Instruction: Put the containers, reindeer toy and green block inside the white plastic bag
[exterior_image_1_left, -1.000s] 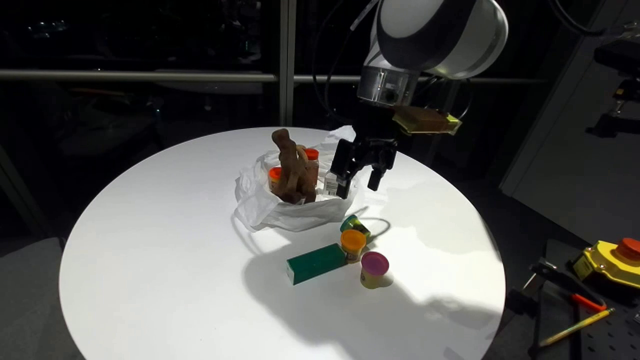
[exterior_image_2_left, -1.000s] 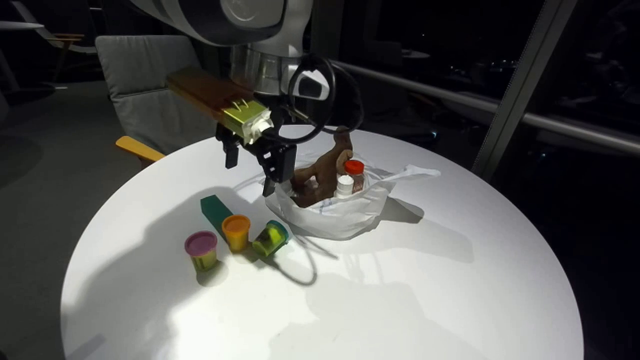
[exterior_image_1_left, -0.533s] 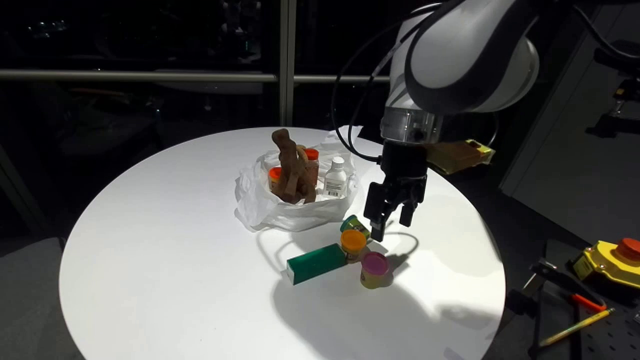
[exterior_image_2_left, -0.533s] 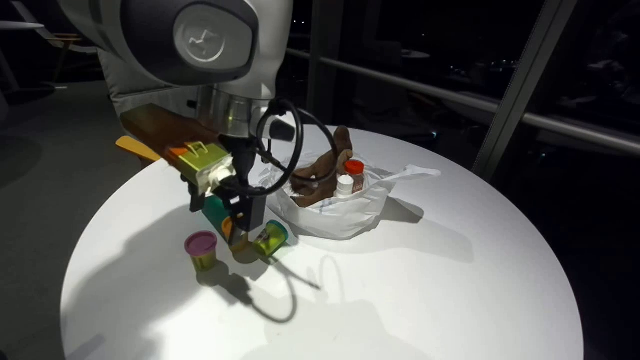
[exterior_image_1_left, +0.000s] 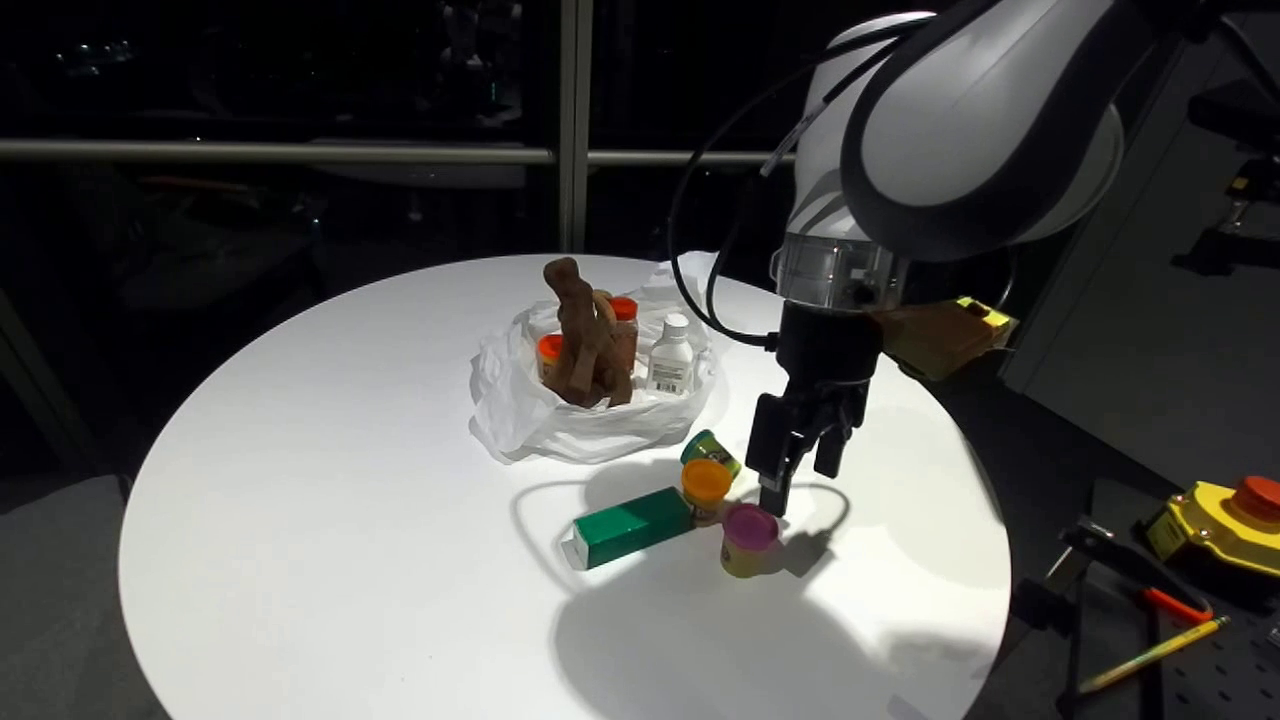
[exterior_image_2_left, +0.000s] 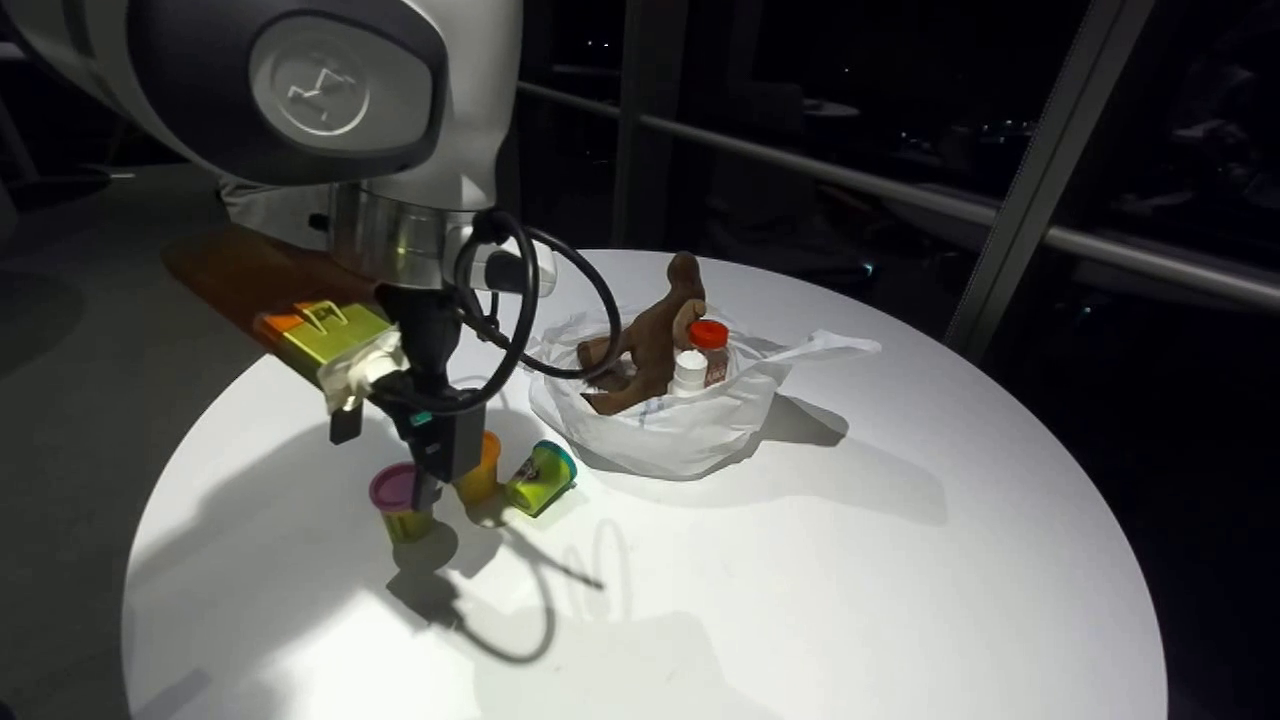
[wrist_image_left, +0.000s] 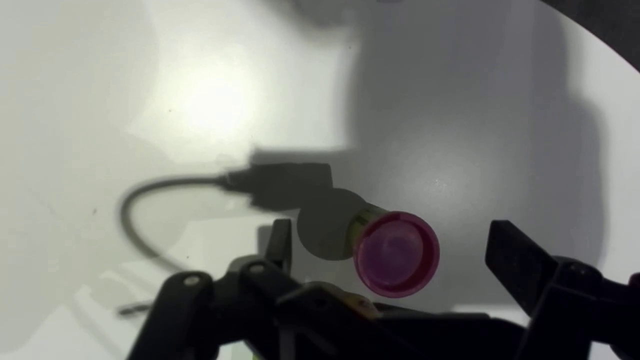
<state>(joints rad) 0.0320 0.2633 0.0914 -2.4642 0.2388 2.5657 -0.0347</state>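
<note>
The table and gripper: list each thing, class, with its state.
Gripper: open, empty
Purple-lidded pot: upright, lid on
Orange-lidded pot: upright, lid on
Teal-lidded pot: tipped over, lid on
Green block: lying flat
White plastic bag: open at top
Reindeer toy: in bag, sticking out
Red-capped bottle: capped, in bag
White-capped bottle: upright, capped, in bag
Bagged pot: lid on, partly hidden

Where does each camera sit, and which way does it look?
An exterior view: outside the robot, facing down over the table toward windows; arm and gripper show, picture right.
An exterior view: also outside, facing down at the white plastic bag; arm and gripper show, picture left.
Wrist view: on the wrist, facing down at the purple-lidded pot; the gripper's fingers show.
Both exterior views share the bag and reindeer toy; all three show the pot.
</note>
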